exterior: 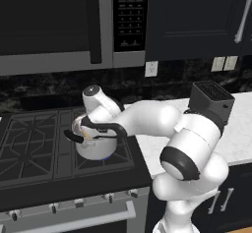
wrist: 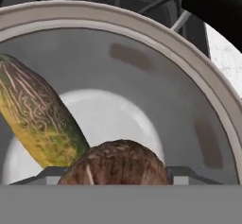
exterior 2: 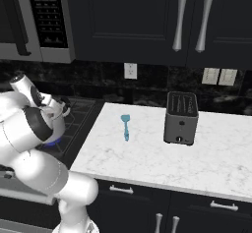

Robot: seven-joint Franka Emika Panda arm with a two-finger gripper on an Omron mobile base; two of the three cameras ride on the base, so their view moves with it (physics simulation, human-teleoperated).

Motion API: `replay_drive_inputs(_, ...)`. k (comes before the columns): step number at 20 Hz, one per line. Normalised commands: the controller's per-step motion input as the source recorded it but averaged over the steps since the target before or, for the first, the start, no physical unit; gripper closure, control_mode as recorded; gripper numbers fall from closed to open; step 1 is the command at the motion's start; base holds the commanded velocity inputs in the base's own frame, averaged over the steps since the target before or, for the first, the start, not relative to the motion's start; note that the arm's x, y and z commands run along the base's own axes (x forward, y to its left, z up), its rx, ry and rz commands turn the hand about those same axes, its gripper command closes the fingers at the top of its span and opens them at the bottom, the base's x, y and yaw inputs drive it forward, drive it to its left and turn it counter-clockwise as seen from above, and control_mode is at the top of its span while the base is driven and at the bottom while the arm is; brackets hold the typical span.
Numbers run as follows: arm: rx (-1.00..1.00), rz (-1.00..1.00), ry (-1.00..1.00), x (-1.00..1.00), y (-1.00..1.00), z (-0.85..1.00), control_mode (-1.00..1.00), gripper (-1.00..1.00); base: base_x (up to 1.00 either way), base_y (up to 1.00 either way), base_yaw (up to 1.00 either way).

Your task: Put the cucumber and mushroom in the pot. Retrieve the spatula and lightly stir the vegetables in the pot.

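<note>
Looking down into the steel pot (wrist: 156, 90), the yellowish-olive cucumber (wrist: 38, 119) lies against its left inner wall. The dark-brown mushroom (wrist: 118, 159) sits low between my two finger tips, and my gripper (wrist: 113, 175) is shut on it just above the pot's floor. From the left base view, my hand reaches down into the pot (exterior: 96, 151), which stands on the stove's front right burner. The light-blue spatula (exterior 2: 125, 127) lies flat on the white counter, to the right of the stove.
A black toaster (exterior 2: 181, 118) stands on the counter right of the spatula and shows behind my arm (exterior: 211, 101). The dark stove grates (exterior: 34, 143) spread left of the pot. A microwave (exterior: 54, 20) hangs above the stove.
</note>
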Motion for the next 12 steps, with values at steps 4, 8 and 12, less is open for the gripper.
replay_drive_inputs(4, 0.00, -0.14, 0.05, 0.16, 0.00, 0.00, -1.00, -1.00, 0.00, 0.00, 0.00)
replay_drive_inputs(8, 0.00, -0.12, 0.01, 0.12, -0.06, 0.00, -1.00, -1.00, 0.00, 0.00, 0.00)
replay_drive_inputs(12, 0.00, -0.05, 0.00, -0.11, 0.00, 0.10, -1.00, -1.00, 0.00, 0.00, 0.00)
